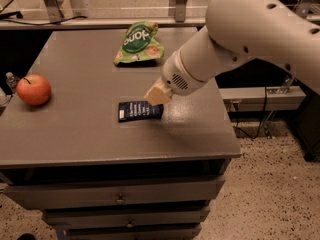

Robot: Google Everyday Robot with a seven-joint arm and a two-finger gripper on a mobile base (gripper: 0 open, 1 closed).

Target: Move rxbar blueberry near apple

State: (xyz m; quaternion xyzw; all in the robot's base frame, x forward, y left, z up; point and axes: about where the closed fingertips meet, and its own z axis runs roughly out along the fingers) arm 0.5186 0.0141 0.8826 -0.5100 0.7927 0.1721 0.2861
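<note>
The rxbar blueberry [140, 110], a flat dark navy bar with white text, lies on the grey table [75, 134] near its middle front. The apple [33, 89], red-orange with a short stem, sits at the table's left edge, well apart from the bar. My gripper [158, 95] hangs at the end of the big white arm, just above and right of the bar's right end. Its white housing and tan tip show.
A green snack bag [138, 43] with white lettering lies at the back of the table. Drawers [120, 199] sit below the front edge. A small bottle [11, 79] stands left of the apple. Metal frame legs [52, 1] rise behind the table.
</note>
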